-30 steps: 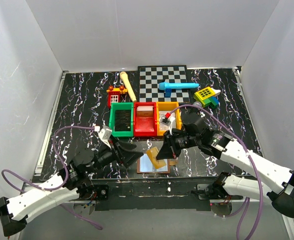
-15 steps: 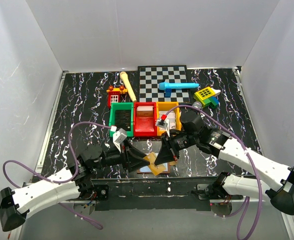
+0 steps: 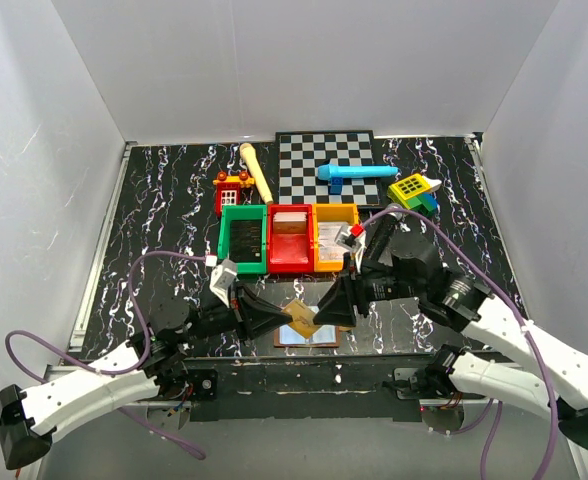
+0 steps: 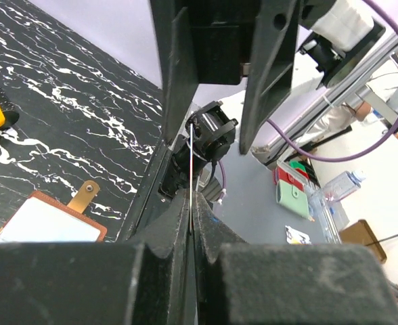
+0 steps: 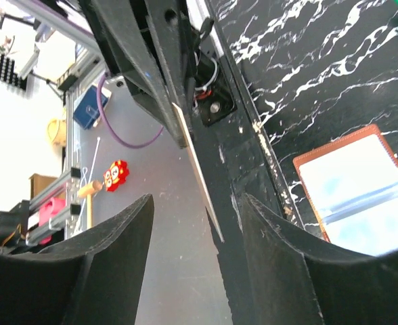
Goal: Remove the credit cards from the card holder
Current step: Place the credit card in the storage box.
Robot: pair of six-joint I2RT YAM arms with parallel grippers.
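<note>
At the near edge of the black marbled surface (image 3: 164, 220): the card holder (image 3: 319, 338), opened flat, inner side up, brown rim around pale blue-grey panels. Just beside its rim in the left wrist view, a small tan tab (image 4: 84, 196); hard to tell whether touching or not.

Directly over the holder, meeting from either side: the left end effector (image 3: 282, 318) and the right end effector (image 3: 326, 308). Pinches a thin tan card (image 3: 302, 317) in the left end effector, fingers pressed together on its edge, the card raised off the holder and seen edge-on from both wrists. Holds the right end effector spread wide, one finger to each side of the card's free end; cannot tell whether either finger touches it.

Farther back, side by side in a touching row: a green bin (image 3: 242, 240), a red bin (image 3: 291, 238) and an orange bin (image 3: 332, 235).

Behind the green bin, a red toy house (image 3: 232, 192) and a pale wooden stick (image 3: 257, 172).

At the far edge, a checkerboard (image 3: 314, 160) with a blue toy (image 3: 354, 173) lying on it, and, just right of the board, a block (image 3: 412, 190) with a yellow keypad face.
</note>
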